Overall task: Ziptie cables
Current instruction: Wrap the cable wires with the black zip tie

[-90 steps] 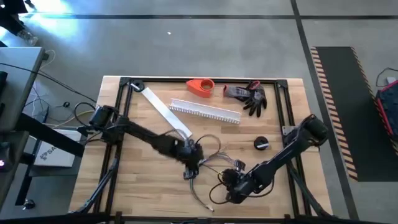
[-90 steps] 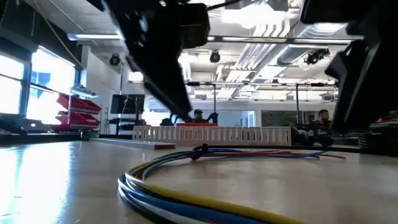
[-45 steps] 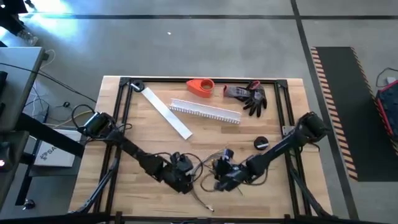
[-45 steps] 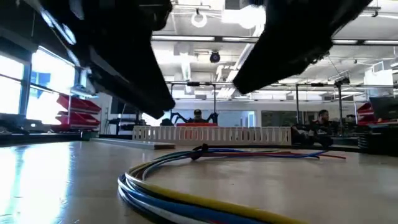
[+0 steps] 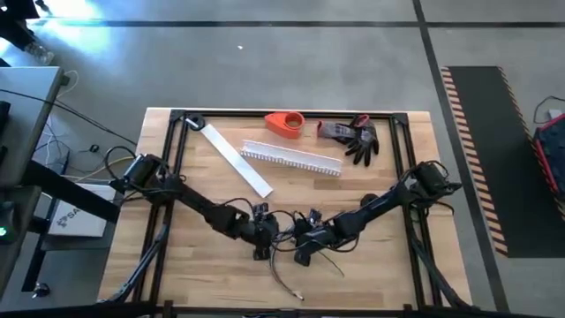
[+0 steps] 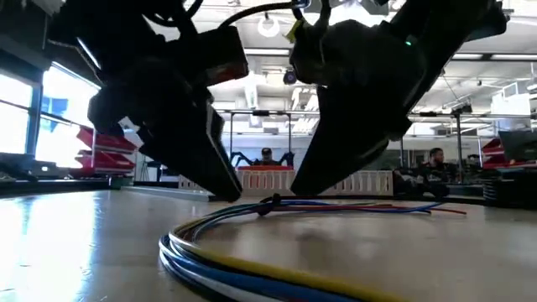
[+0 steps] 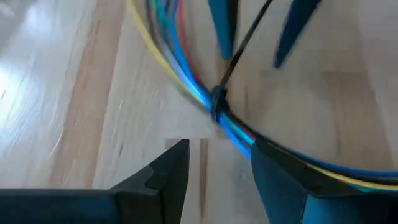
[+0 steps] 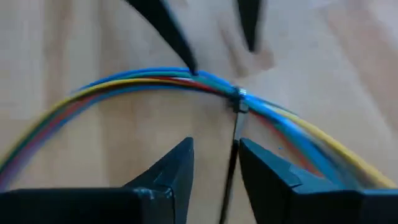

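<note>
Thin coloured cables (image 8: 155, 79) are bunched by a black ziptie (image 8: 238, 99) on pale wood table (image 5: 388, 265); left gripper (image 7: 214, 165) and right gripper (image 8: 216, 163) are spread narrowly, nothing gripped.

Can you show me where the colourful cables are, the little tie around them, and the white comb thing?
cables (image 8: 124, 79): right wrist view, on the curved bundle.
zip tie (image 8: 238, 99): right wrist view, on its head around the bundle.
white slotted channel (image 5: 291, 158): high view, on its middle.

The desk (image 5: 212, 274) is pale wood with a smooth, faintly glossy finish and visible grain. The cables (image 8: 124, 84) wear smooth, glossy plastic sheaths. The zip tie (image 8: 238, 102) looks like dark plastic. Each pincer shows matt black fingers (image 7: 163, 171).
</note>
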